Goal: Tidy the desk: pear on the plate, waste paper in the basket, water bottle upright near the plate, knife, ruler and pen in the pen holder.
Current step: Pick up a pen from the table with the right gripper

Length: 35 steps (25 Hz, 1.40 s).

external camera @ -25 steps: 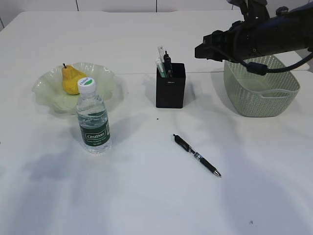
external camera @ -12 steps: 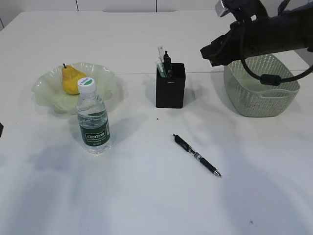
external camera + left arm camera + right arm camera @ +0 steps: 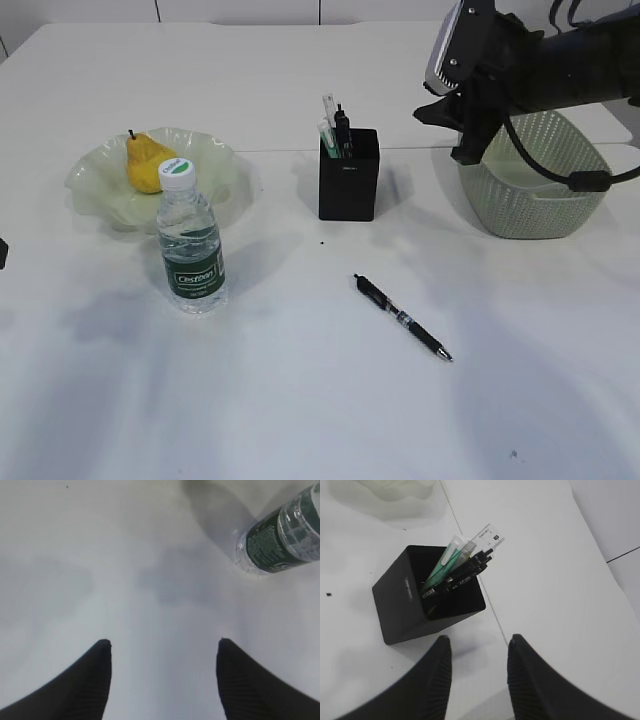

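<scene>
While 1 black pen (image 3: pixel 402 317) lies loose on the desk (image 3: pixel 300 400), the holder is crowded
Right gripper (image 3: pixel 477 652) part-open, empty, in the air right of pen holder (image 3: pixel 349 174); left gripper (image 3: pixel 162 647) wide, empty, near upright water bottle (image 3: pixel 190 240). Risk: a slanted pen slips at the pinch, or snags the ruler (image 3: pixel 487 536) on insertion and tips the box

Plain white surface (image 3: pixel 300 420). Bumpy yellow pear (image 3: pixel 148 163) with dark stem on a pale green translucent ruffled glass plate (image 3: pixel 222 160). Clear plastic bottle (image 3: pixel 190 243): dark green label, white lettering, white cap. Matte black square pen holder (image 3: pixel 349 185). Sage-green woven-look plastic basket (image 3: pixel 540 195). Black pen (image 3: pixel 402 317) with silver tip.
</scene>
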Available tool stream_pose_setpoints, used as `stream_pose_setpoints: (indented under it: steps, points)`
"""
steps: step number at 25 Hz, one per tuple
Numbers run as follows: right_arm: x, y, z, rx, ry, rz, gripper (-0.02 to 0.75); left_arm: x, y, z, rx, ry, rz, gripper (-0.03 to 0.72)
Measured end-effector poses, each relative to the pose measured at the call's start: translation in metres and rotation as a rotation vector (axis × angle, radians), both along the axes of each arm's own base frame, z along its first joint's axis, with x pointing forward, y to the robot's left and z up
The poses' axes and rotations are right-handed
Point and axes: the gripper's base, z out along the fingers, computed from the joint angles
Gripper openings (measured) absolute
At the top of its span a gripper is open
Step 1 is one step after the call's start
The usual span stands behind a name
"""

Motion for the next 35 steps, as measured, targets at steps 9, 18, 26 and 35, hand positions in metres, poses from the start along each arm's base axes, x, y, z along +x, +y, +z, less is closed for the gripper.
stream_pose_setpoints:
  steps: [9,18,26,35]
  points:
    - [0.000,0.000,0.000,-0.081,-0.045,0.051,0.284,0.001,0.000,0.000,0.001,-0.009,0.002,0.466]
    - [0.001,-0.002,0.000,-0.308,-0.167,0.165,0.284,0.002,0.000,0.001,0.002,-0.029,0.006,0.466]
    - [0.009,-0.017,0.003,-0.425,-0.207,0.012,0.284,0.003,0.001,0.002,0.002,-0.034,0.007,0.466]
    - [0.012,-0.030,0.006,-0.377,-0.190,-0.180,0.284,0.004,0.001,0.002,0.004,-0.046,0.009,0.466]
